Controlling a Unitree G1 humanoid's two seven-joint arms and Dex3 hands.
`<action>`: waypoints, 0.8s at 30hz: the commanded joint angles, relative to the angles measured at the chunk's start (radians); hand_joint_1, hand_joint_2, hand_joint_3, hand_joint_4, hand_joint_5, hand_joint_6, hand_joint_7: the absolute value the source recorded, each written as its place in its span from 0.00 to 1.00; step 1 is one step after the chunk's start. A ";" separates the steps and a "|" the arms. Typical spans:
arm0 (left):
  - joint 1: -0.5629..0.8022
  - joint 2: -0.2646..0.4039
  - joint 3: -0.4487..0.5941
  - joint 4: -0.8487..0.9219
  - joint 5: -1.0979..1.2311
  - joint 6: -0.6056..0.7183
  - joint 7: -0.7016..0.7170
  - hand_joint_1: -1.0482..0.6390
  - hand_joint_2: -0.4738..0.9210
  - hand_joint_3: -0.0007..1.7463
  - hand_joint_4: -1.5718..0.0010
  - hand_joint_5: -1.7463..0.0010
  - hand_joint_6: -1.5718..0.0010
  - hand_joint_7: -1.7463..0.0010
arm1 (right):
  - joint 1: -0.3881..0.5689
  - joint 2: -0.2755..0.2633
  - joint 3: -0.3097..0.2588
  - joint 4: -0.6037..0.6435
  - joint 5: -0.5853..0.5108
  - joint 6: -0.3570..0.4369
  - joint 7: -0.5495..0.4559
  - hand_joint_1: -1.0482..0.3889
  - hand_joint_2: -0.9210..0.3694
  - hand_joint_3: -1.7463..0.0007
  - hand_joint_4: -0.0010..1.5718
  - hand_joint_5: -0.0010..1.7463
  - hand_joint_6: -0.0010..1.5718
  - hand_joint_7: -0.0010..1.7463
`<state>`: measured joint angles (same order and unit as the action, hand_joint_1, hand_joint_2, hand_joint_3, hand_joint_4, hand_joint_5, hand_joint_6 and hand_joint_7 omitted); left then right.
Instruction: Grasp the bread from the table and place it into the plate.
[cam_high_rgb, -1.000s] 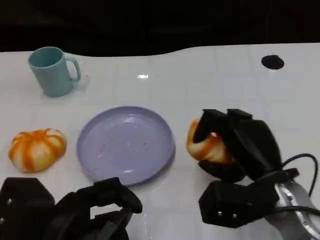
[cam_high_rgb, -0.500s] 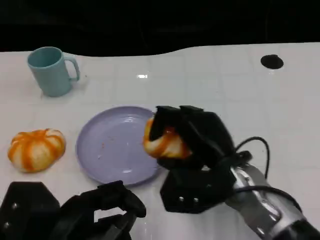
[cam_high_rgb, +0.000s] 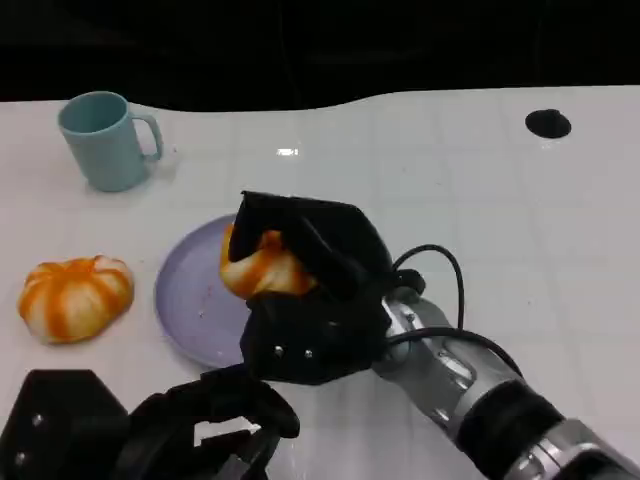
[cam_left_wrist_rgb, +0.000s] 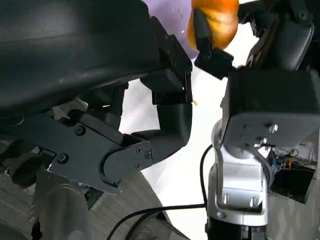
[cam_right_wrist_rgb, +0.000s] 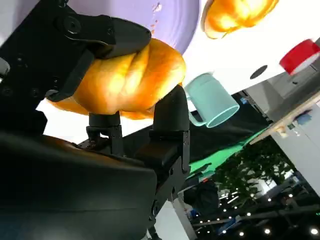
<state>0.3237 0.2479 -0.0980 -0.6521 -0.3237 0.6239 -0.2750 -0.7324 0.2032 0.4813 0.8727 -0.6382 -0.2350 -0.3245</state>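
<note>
My right hand (cam_high_rgb: 300, 300) has its fingers (cam_high_rgb: 262, 215) clamped on the bread (cam_high_rgb: 258, 268), above the plate (cam_high_rgb: 185, 290) centre. Left hand (cam_high_rgb: 190, 430) at 6 o'clock, fingers curled, empty. Risk: an early release could roll the bread off the rim (it's rounded).

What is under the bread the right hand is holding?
The purple plate lies beneath the bread, which the right hand holds above it. The plate's left part shows, bare but for specks; the hand covers the rest, so whether the bread touches the plate is unclear.
</note>
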 joint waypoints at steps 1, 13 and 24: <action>0.004 0.005 -0.001 -0.017 -0.003 0.015 0.009 0.43 0.89 0.46 0.57 0.00 0.60 0.17 | -0.059 0.006 0.007 0.042 0.001 0.054 0.021 0.57 0.21 0.60 0.45 0.82 0.50 0.48; 0.000 0.002 0.001 -0.026 -0.001 0.032 0.011 0.43 0.86 0.51 0.57 0.00 0.60 0.16 | -0.056 -0.070 0.106 -0.113 -0.050 0.195 0.325 0.29 0.00 0.85 0.05 0.20 0.21 0.00; -0.007 -0.003 0.007 -0.011 -0.004 0.034 0.009 0.43 0.81 0.56 0.56 0.00 0.59 0.17 | 0.074 -0.150 0.116 -0.470 -0.044 0.332 0.554 0.23 0.00 0.81 0.02 0.20 0.17 0.00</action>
<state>0.3205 0.2382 -0.0959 -0.6692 -0.3252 0.6548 -0.2694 -0.6872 0.0837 0.6045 0.4873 -0.6859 0.0699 0.1981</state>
